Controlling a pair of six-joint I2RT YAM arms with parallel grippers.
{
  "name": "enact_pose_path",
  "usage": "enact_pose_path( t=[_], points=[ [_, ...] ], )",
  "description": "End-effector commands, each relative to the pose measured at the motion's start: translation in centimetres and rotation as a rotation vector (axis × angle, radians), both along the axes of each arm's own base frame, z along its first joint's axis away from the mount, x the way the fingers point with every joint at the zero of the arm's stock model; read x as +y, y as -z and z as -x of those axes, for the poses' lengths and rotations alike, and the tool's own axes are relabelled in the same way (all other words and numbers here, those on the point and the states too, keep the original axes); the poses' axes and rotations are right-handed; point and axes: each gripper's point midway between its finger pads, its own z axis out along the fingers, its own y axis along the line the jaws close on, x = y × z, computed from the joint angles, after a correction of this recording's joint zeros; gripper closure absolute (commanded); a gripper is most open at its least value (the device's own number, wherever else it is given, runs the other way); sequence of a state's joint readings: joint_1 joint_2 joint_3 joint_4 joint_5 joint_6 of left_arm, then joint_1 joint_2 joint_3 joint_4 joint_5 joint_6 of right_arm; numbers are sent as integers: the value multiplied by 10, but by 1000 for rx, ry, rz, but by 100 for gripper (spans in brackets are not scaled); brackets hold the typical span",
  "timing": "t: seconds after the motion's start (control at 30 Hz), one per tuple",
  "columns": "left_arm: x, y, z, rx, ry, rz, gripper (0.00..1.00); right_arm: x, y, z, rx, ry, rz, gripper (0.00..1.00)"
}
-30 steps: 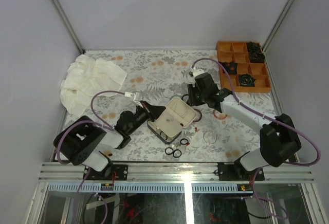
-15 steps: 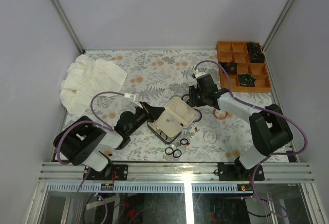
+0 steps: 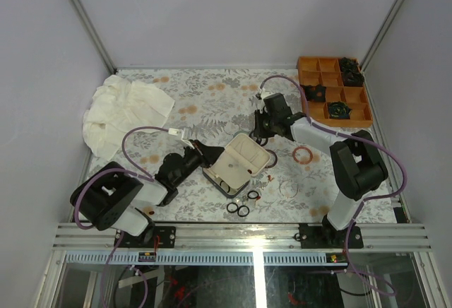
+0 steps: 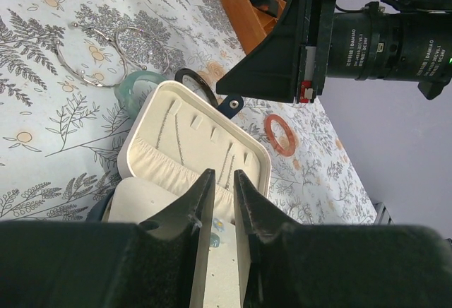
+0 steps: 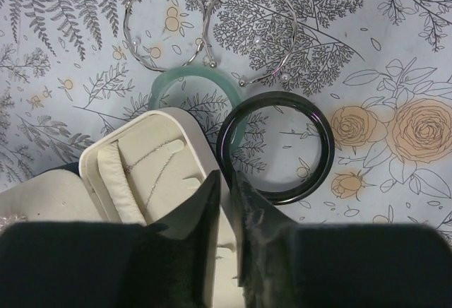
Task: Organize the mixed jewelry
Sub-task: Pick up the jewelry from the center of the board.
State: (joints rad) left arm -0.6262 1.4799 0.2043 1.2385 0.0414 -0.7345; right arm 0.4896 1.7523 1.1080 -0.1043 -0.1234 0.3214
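My left gripper (image 4: pixel 224 175) hangs over the hinged case (image 3: pixel 248 154) from its left side. The fingers are apart by a narrow gap, and through it I see only cream lining, nothing pinched. My right gripper (image 5: pixel 226 177) is at the case's far right corner, over the rim of the raised lid, fingers almost together with just a dark slit between them. My wrist view is blocked there by my own fingers, so I cannot tell whether the rim is caught in that slit or the tips merely sit above it.

The case lies open, with thin chains (image 5: pixel 157 170) across the cream lid.

The mixed jewelry (image 3: pixel 253 196) lies around the case, on its near, right and far sides. Of the small black rings (image 3: pixel 238 210), two touch and a third sits just beside them. The tiny red bits (image 3: pixel 270 178) lie just off the case's near right edge. A thin clear hoop (image 3: pixel 288 186) rests farther right.

A copper-coloured ring (image 4: pixel 270 128) lies to the right of the case. Beyond the lid, a black bangle (image 5: pixel 323 145) sits right up against its edge. A pale green bangle (image 5: pixel 194 73) is partly hidden behind the lid, and two silver cuffs (image 5: pixel 201 43) lie beyond those. An orange tray (image 3: pixel 311 68) stands well off the case's far right, and a white cloth (image 3: pixel 123 110) well off its far left.
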Motion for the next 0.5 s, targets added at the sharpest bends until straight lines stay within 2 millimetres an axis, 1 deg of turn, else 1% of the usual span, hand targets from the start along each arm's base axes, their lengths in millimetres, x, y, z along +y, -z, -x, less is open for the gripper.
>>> enact_pose_path(
  t=[0.0, 0.03, 0.07, 0.13, 0.3, 0.47],
  points=[
    [7, -5, -2, -39, -19, -11, 84, 10, -21, -13, -43, -27, -40, 74],
    [7, -5, -3, -39, -21, -11, 84, 9, -21, -12, -37, -28, -32, 64],
    [7, -4, -2, -39, -19, -11, 84, 7, -22, -11, -39, -25, -24, 58],
    [7, -5, -2, -41, -18, -9, 84, 2, -24, -9, -48, -13, -15, 53],
    [7, -6, -2, -41, -17, -5, 85, -4, -22, -3, -47, -8, 5, 55],
    [7, -6, -2, -41, -18, -4, 85, -10, -15, 3, -27, 2, 24, 55]
  ],
)
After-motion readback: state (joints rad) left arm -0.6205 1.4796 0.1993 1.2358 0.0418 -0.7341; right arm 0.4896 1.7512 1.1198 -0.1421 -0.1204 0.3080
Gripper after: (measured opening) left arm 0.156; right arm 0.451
